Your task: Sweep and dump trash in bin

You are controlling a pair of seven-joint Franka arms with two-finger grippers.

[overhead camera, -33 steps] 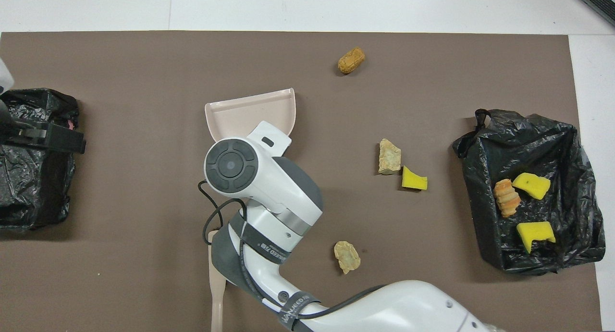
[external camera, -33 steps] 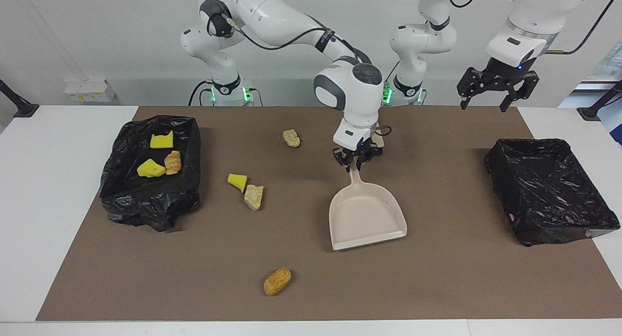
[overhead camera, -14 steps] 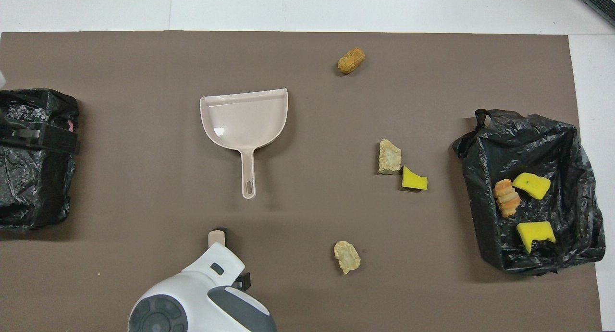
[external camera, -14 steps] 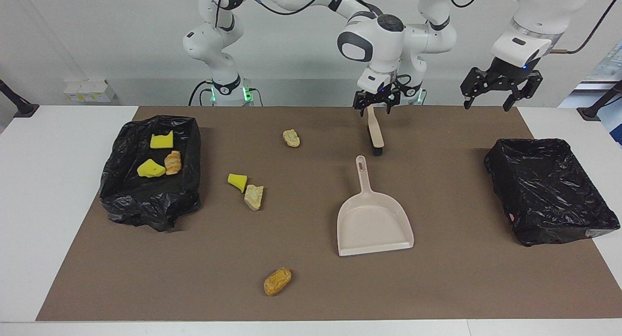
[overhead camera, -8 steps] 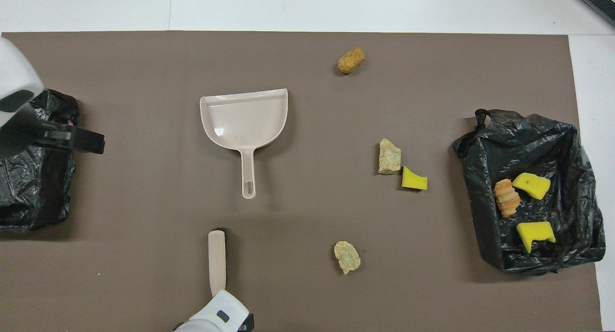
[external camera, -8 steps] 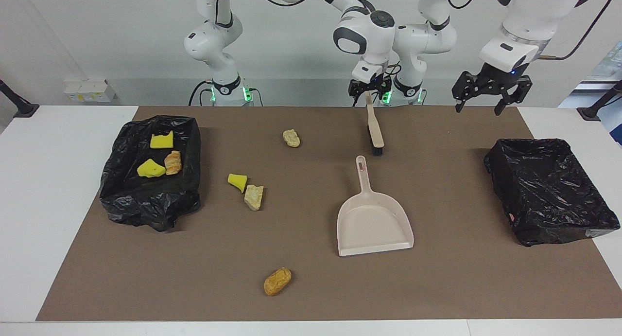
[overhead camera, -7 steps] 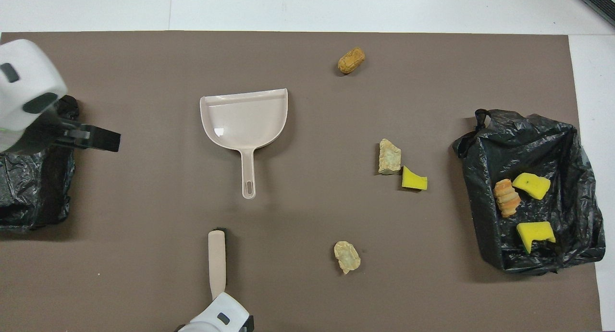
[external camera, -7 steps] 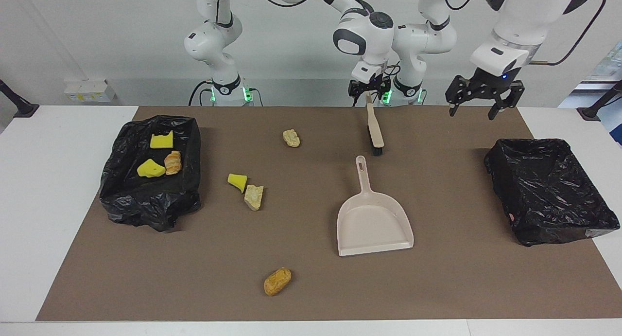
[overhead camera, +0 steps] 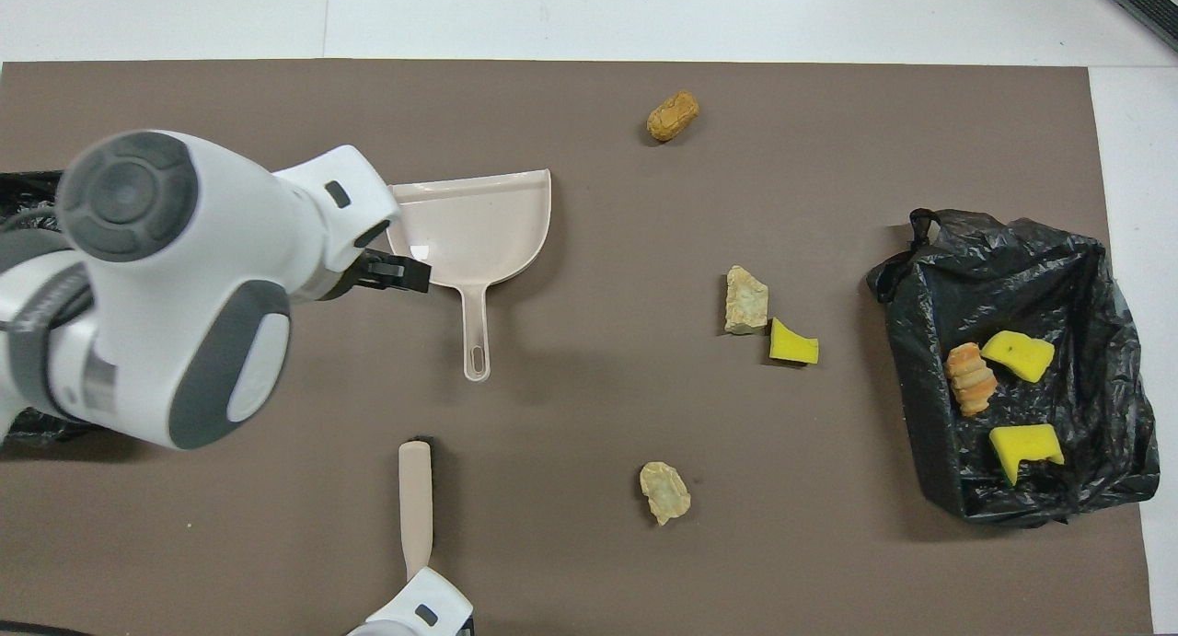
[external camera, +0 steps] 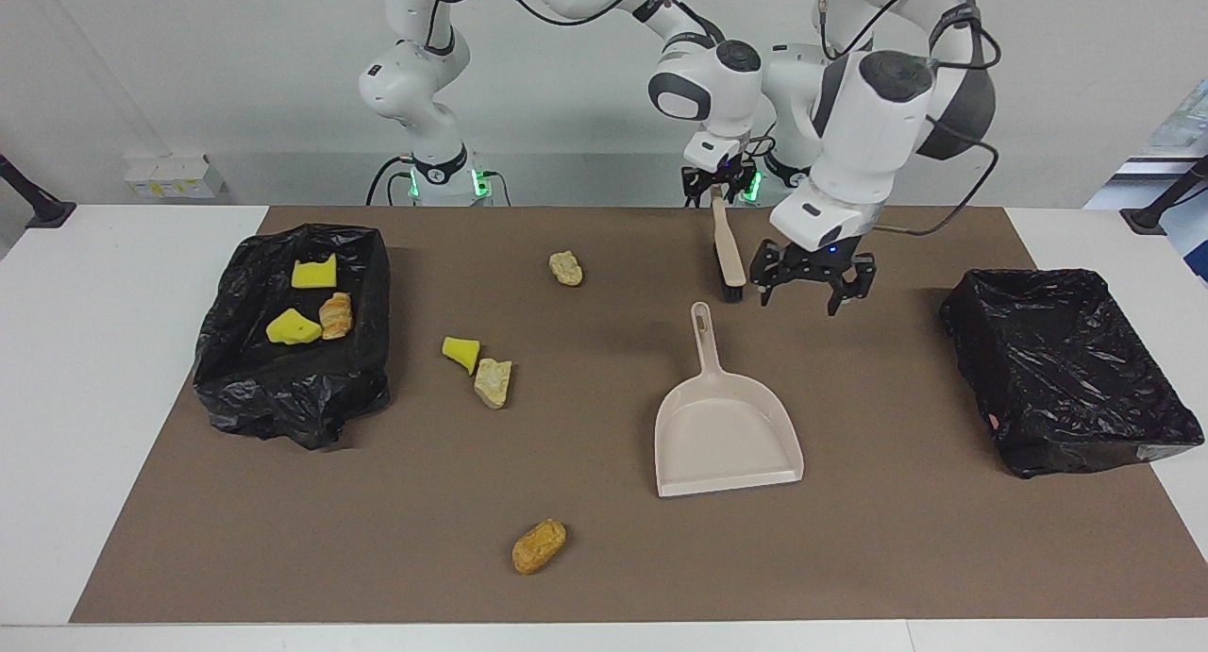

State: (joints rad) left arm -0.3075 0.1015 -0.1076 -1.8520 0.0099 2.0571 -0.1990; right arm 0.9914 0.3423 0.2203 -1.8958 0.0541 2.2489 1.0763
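The right pincer [external camera: 719, 192] is low over the near edge of the brown mat [external camera: 585, 463], at the handle end of the brush [external camera: 727, 251]. It is closing but does not yet grip the handle. The brush lies on the mat with its bristle end pointing away from the robots. A pale tan lump [external camera: 566, 268] of trash lies about as near as the brush, toward the right arm's end of the worktop [external camera: 85, 397].

The left pincer [external camera: 800, 298] hangs released, its fingers [external camera: 763, 298] spread and holding nothing. It is over bare mat just beside the dustpan's handle, on the side toward the left arm's end. The dustpan [external camera: 727, 435] lies flat a little farther out than the brush, with its handle toward the robots and its open mouth away from them. Its tray holds no trash.

Toward the right arm's end, a yellow sponge scrap [external camera: 461, 353] and a second tan lump [external camera: 493, 382] lie touching or nearly so. An orange-brown lump [external camera: 539, 546] lies farthest out, alone.

A black-lined bin [external camera: 293, 397] at the right arm's end holds two yellow scraps [external camera: 313, 273] and a bread-like lump [external camera: 335, 314]. Another black-lined bin [external camera: 1066, 378] sits at the left arm's end.
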